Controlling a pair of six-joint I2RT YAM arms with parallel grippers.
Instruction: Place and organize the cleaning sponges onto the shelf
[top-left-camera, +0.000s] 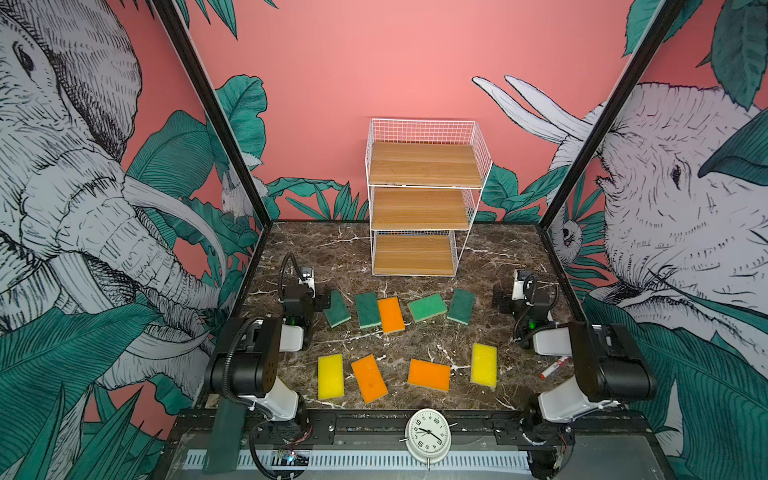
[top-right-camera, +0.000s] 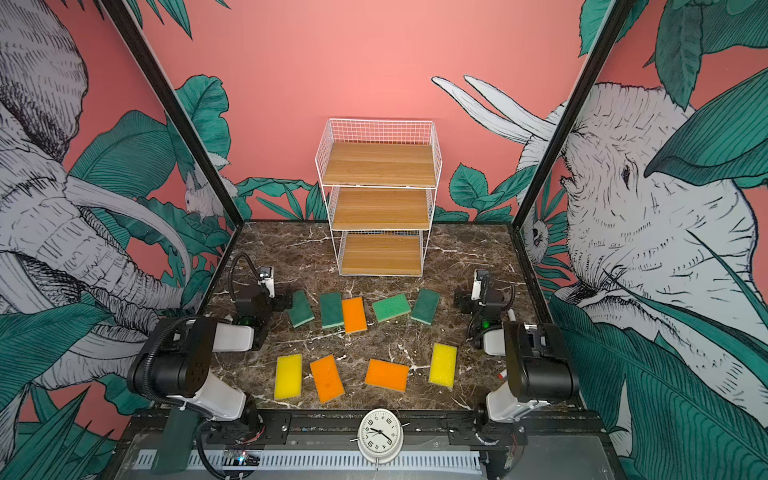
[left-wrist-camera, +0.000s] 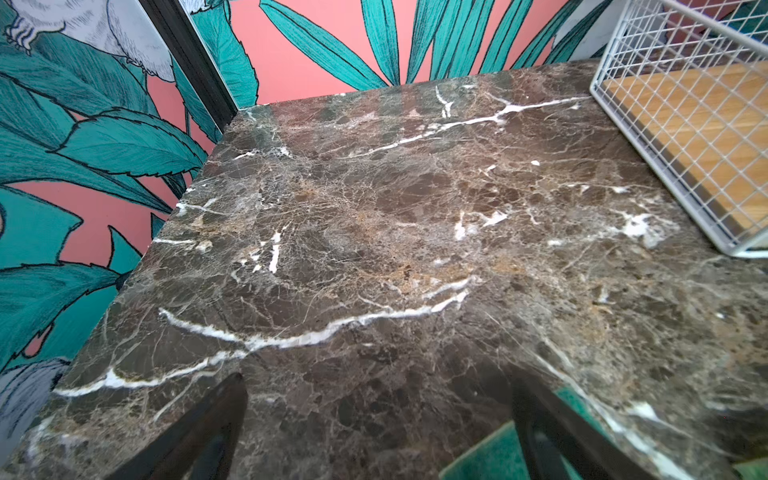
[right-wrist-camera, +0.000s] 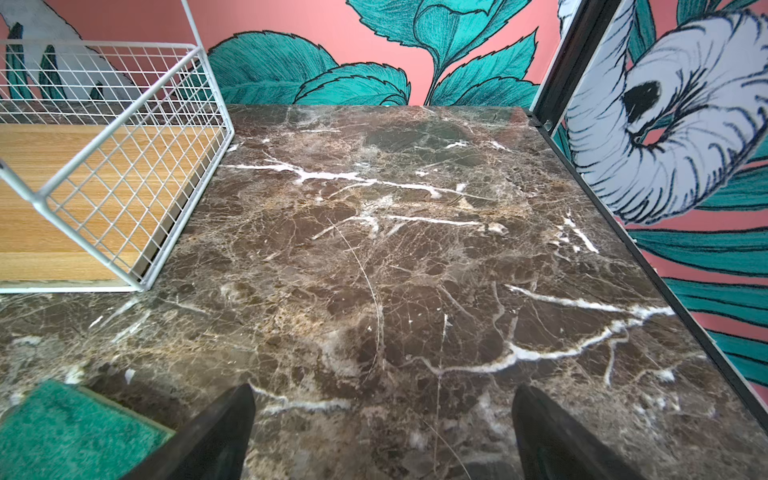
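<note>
The white wire shelf (top-left-camera: 419, 166) (top-right-camera: 380, 166) stands at the back middle of the table, its three wooden boards bare. Several green sponges (top-left-camera: 368, 309) and an orange sponge (top-left-camera: 391, 314) lie in a row in front of it. Nearer the front lie two yellow sponges (top-left-camera: 330, 376) and two more orange ones (top-left-camera: 429, 375). My left gripper (top-left-camera: 305, 296) (left-wrist-camera: 378, 380) hangs open at the row's left end, one finger over the leftmost green sponge (left-wrist-camera: 490, 457). My right gripper (top-left-camera: 519, 297) (right-wrist-camera: 383, 387) is open at the right end, beside the rightmost green sponge (right-wrist-camera: 70, 432). Neither holds anything.
A red-and-white marker pen (top-left-camera: 555, 368) lies by the right arm's base. A white clock (top-left-camera: 428, 434) sits on the front rail. Patterned walls enclose the brown marble table (top-left-camera: 490, 257) at left, right and back. The shelf's wire side (left-wrist-camera: 685, 124) (right-wrist-camera: 124, 166) stands close to both grippers.
</note>
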